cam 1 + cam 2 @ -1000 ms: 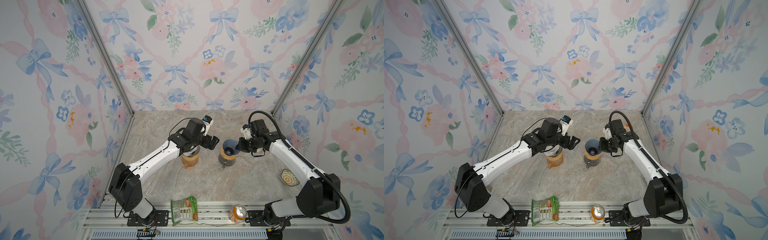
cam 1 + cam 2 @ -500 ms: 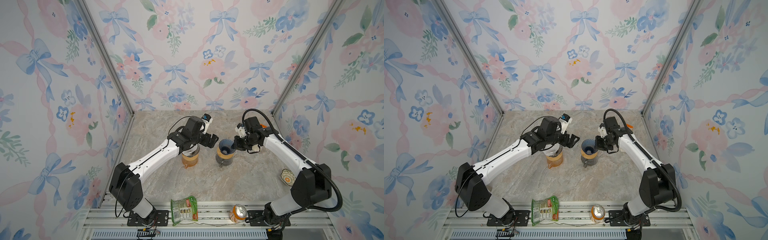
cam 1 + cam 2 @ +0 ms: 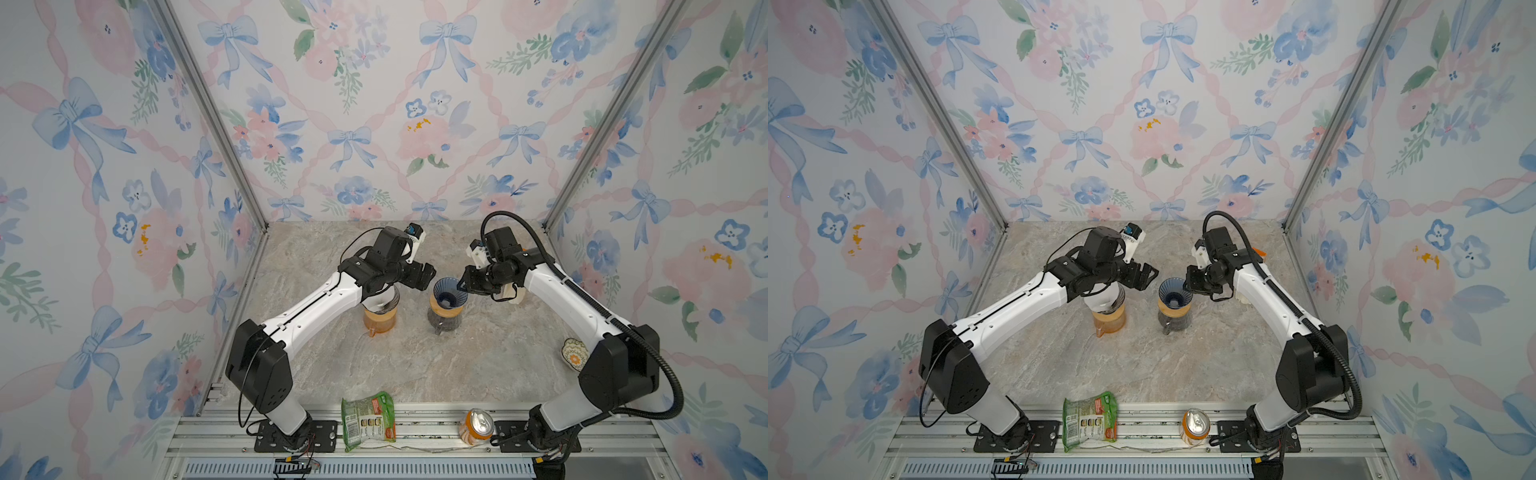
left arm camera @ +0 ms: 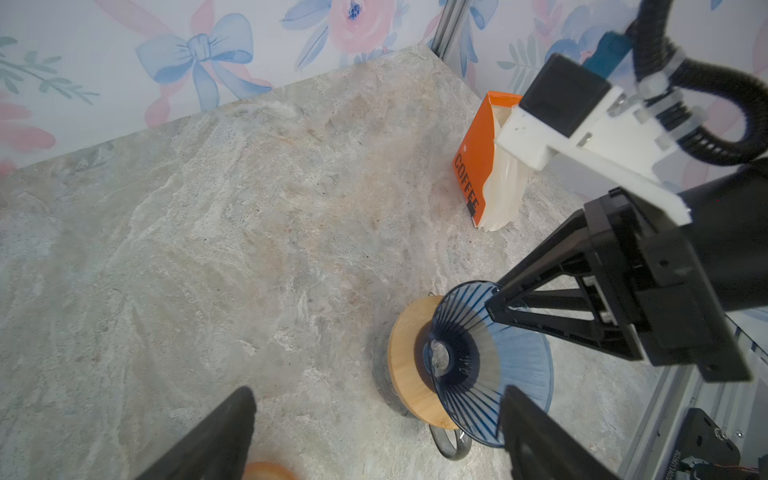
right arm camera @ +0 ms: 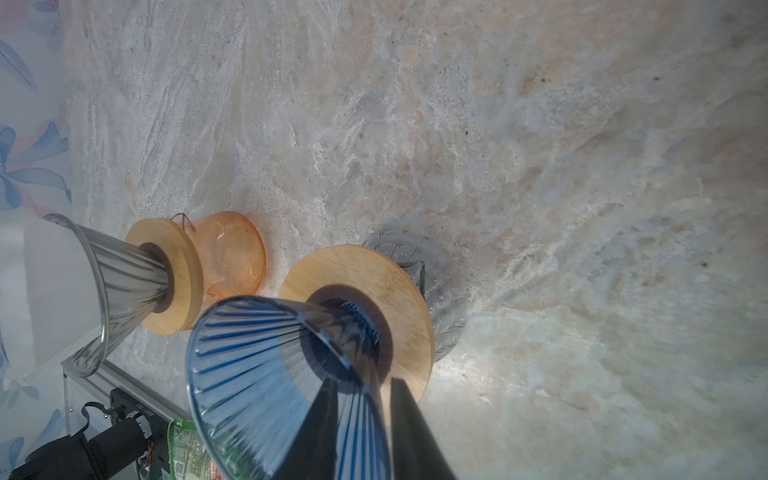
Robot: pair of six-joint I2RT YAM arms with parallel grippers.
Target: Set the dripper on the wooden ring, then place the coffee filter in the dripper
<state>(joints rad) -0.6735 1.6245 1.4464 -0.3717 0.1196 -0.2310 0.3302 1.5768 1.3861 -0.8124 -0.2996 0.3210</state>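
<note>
A blue ribbed dripper (image 3: 446, 293) (image 3: 1174, 291) (image 4: 478, 357) sits on a wooden collar over a dark carafe (image 3: 444, 322); its cone holds nothing. My right gripper (image 3: 461, 284) (image 5: 363, 384) straddles its near wall, one finger inside and one outside, jaws slightly open. A white coffee filter (image 5: 58, 270) lines the clear dripper (image 5: 120, 274) on the orange carafe (image 3: 378, 322). My left gripper (image 3: 419, 276) (image 4: 374, 419) hangs wide open and holds nothing, just left of the blue dripper. More filters stand in an orange box (image 4: 473, 166).
A small patterned dish (image 3: 572, 353) lies near the right wall. A green snack packet (image 3: 368, 419) and a drink can (image 3: 476, 426) rest on the front rail. The orange filter box stands at the back right, behind my right arm.
The blue dripper and its carafe have shifted a little left with my right gripper. The right jaws, shut on the rim before, have parted. The left gripper has barely moved.
</note>
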